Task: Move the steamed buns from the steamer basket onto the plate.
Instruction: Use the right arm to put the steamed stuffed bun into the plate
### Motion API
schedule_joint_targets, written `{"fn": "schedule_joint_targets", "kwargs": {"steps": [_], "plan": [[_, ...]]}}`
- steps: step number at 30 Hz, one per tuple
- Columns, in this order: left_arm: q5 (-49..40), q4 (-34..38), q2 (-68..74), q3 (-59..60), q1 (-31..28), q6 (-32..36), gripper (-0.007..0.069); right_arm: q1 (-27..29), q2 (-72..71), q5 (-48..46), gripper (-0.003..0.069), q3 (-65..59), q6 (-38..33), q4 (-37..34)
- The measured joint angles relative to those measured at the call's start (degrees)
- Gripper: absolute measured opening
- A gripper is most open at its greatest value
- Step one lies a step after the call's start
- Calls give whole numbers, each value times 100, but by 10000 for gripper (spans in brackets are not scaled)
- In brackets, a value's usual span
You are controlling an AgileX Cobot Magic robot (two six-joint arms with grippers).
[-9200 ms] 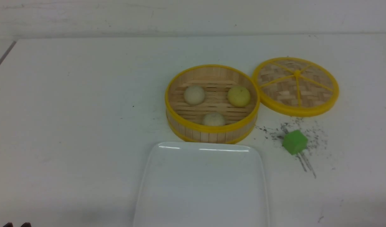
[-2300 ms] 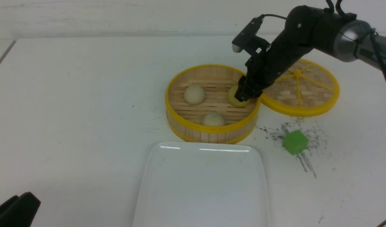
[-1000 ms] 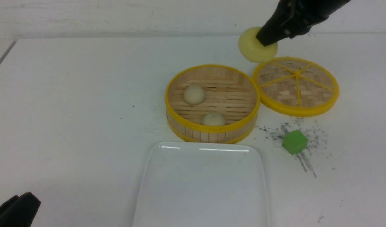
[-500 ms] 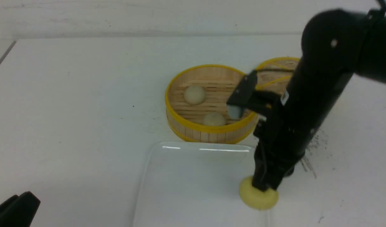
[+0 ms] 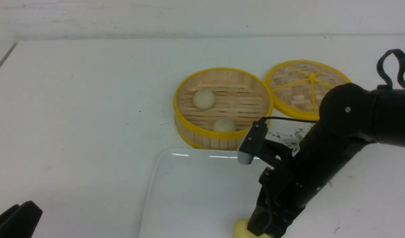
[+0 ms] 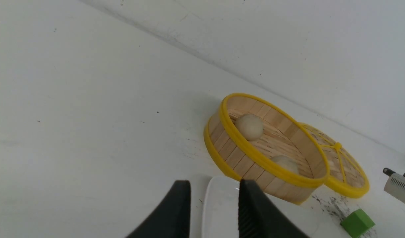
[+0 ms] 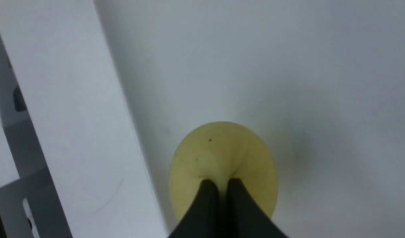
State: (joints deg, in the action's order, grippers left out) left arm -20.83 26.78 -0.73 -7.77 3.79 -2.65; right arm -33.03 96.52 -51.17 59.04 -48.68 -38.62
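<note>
now the yellow bun (image 7: 202,152) was over the plate (image 5: 189,195), out of the steamer basket (image 5: 222,135), my right gripper (image 7: 221,185) pinched on its surface; half a second earlier it hung by the plate's edge. i judged the first transfer nearly done. it looked round, with no clear long axis or heading. my left gripper (image 6: 214,188) stood parted.

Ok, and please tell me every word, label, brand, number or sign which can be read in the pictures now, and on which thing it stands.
There is no readable text in any view.
Right arm: no readable word or number.
Plate, basket, lid: no lettering seen.
Yellow bun: only small dark specks, not letters.
Table: dark marks, no writing.
</note>
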Motion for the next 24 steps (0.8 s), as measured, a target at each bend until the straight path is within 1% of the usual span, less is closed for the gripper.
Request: {"fn": "schedule_joint_targets", "kwargs": {"steps": [12,16,18,20,24], "plan": [[0,0,0,0,0,0,239,0,-5,103,18,0,-97,59],[0,0,0,0,0,0,239,0,-5,109,32,0,-97,98],[0,0,0,0,0,0,241,0,-5,93,80,0,-97,173],[0,0,0,0,0,0,241,0,-5,80,147,0,-97,219],[0,0,0,0,0,0,241,0,-5,75,320,0,-97,248]]}}
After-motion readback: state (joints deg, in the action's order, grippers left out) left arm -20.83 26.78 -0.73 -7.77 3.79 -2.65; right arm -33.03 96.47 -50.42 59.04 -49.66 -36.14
